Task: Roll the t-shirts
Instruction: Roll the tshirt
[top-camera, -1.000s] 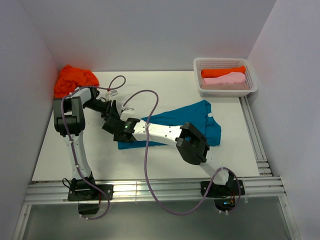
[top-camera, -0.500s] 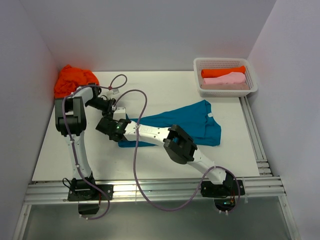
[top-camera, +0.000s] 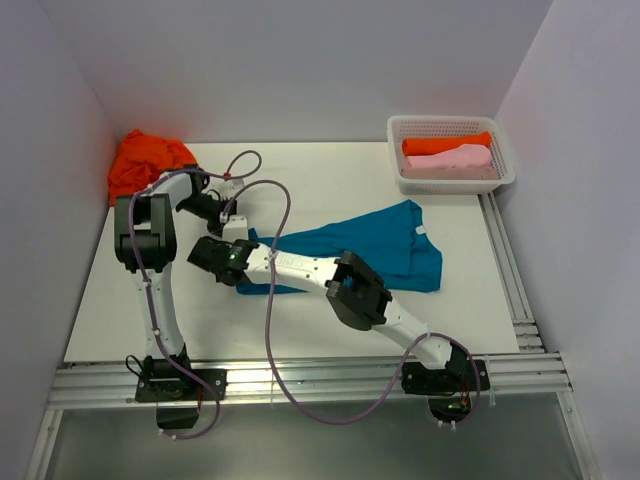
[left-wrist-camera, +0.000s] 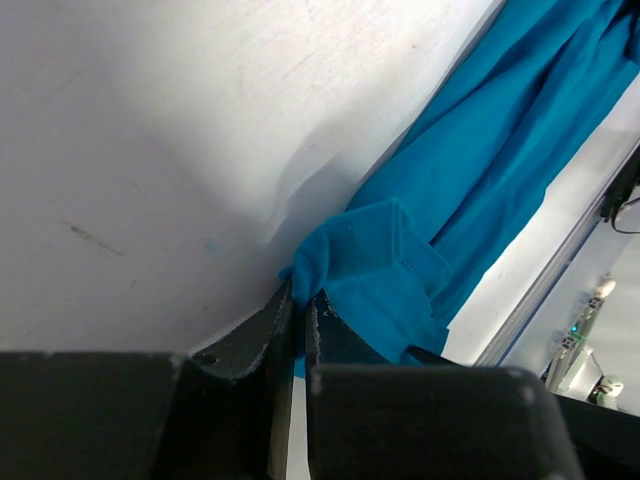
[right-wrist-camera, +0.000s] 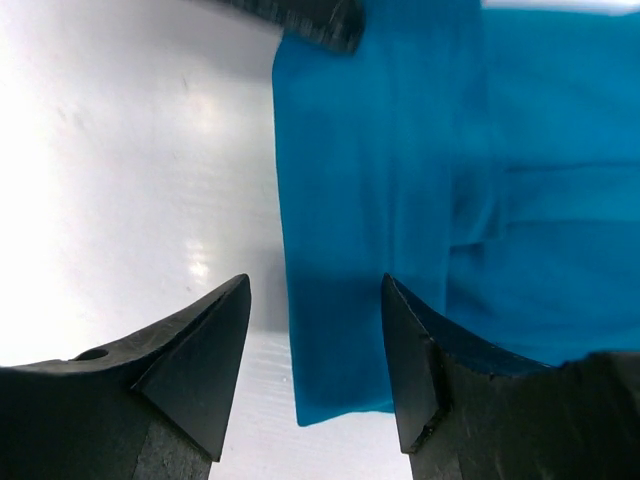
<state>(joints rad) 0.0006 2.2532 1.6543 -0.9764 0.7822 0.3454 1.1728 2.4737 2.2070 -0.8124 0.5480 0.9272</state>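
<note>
Only the overhead view takes in the whole teal t-shirt (top-camera: 370, 245), lying spread and partly folded on the white surface (top-camera: 340, 180), with both arms reaching to its left end. There the left gripper (top-camera: 238, 232) and the right gripper (top-camera: 205, 255) are small and dark, and how their jaws stand cannot be read from above. The left wrist view settles it for the left gripper (left-wrist-camera: 298, 310): its jaws are drawn narrow, nearly together, pinching a small stitched corner fold of the teal t-shirt (left-wrist-camera: 480, 200), which runs away in long creases toward the upper right. The right wrist view shows the right gripper (right-wrist-camera: 315, 290) with jaws spread wide and holding nothing, poised above the straight left edge and lower corner of the teal t-shirt (right-wrist-camera: 400, 200); whether the tips touch the cloth cannot be told. A dark piece cut off at the top of that view, just over the shirt's edge, is too partial to identify. The right arm covers the middle of the shirt in the overhead view. Well to the upper right of the teal t-shirt stands a white lattice basket (top-camera: 505, 165) holding a rolled orange t-shirt (top-camera: 445, 143) and, beside it, a rolled pink t-shirt (top-camera: 455, 158). Far to the shirt's upper left, a crumpled orange t-shirt (top-camera: 150, 160) is heaped in the corner.
</note>
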